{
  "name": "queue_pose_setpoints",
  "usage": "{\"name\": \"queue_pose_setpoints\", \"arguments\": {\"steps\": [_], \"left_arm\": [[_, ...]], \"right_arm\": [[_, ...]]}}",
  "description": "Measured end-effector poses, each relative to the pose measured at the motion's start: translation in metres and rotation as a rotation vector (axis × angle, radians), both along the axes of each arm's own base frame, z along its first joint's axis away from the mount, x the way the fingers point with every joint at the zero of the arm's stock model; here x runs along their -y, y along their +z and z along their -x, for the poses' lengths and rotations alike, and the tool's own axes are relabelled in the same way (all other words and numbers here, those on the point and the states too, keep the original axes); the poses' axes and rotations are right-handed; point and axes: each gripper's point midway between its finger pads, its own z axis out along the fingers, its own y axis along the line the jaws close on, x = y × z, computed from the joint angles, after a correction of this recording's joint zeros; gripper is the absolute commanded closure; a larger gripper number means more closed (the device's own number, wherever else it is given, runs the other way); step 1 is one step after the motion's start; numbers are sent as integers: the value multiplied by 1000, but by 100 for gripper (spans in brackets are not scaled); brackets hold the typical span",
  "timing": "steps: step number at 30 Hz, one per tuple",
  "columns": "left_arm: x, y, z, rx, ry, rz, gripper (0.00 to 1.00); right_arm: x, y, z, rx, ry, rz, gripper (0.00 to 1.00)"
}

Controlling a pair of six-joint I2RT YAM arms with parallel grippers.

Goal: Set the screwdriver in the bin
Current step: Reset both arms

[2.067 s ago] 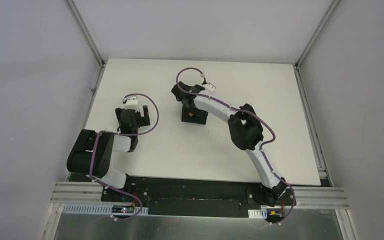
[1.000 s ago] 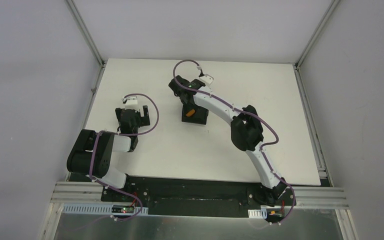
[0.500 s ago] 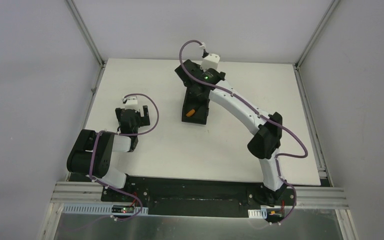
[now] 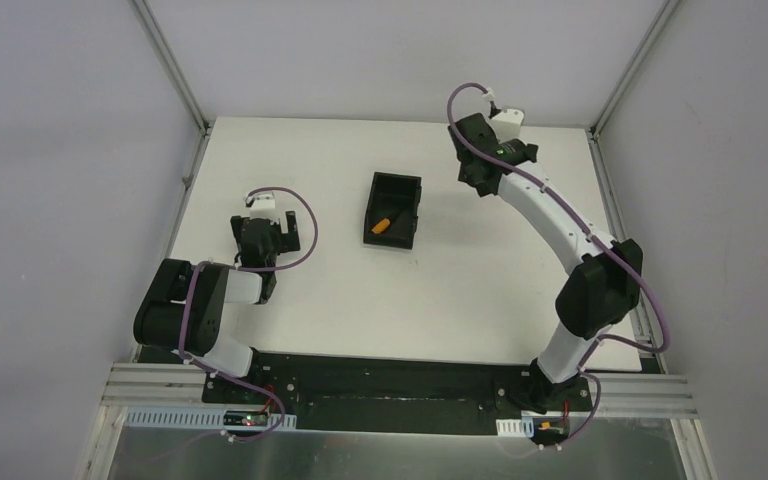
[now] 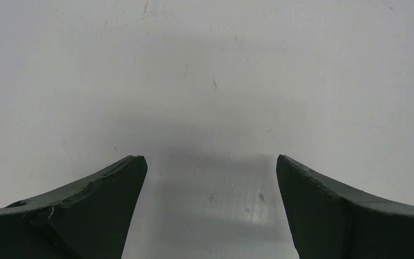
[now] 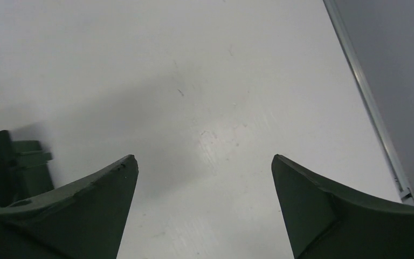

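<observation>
While the left arm sits folded at about 9 o'clock on the white counter (image 4: 460,300), the right arm reaches far out toward 1 o'clock, near the back edge. Seen from above, the bin (image 4: 398,182) stands close to the middle of the counter, a little toward 11 o'clock, with nothing touching it. The screwdriver (image 4: 384,223) lies inside it, on the floor of the bin at its near-left end. Its orange handle is slanted, with the upper end pointing to roughly 2 o'clock. I cannot make out the thin shaft against the black plastic.

The right hand (image 6: 202,162) hangs above bare counter at about 2 o'clock from the bin, clear of it. Its own camera shows the two dark fingers (image 6: 86,205) spread wide with only white surface between them, so it is released and carries nothing. At 9 o'clock in that view a dark corner of the bin pokes in just beyond the left finger. A metal rail (image 6: 366,108) runs along the counter's edge at 2 o'clock, with grey wall behind it.

The left hand (image 5: 210,159) is released too, its fingers parted over scuffed white counter, well apart from the bin.
</observation>
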Motion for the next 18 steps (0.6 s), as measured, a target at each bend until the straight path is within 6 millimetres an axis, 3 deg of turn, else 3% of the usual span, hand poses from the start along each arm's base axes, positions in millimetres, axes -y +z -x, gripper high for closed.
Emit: {"name": "queue_pose_setpoints", "arguments": {"steps": [4,10,18], "left_arm": [[0,0,0,0,0,0,1],[0,0,0,0,0,0,1],[0,0,0,0,0,0,1]], "right_arm": [[29,-22,3,-73,26,20,1],[54,-50,13,-110,147,-71,1],[78,-58,16,-67,236,-188,1]]}}
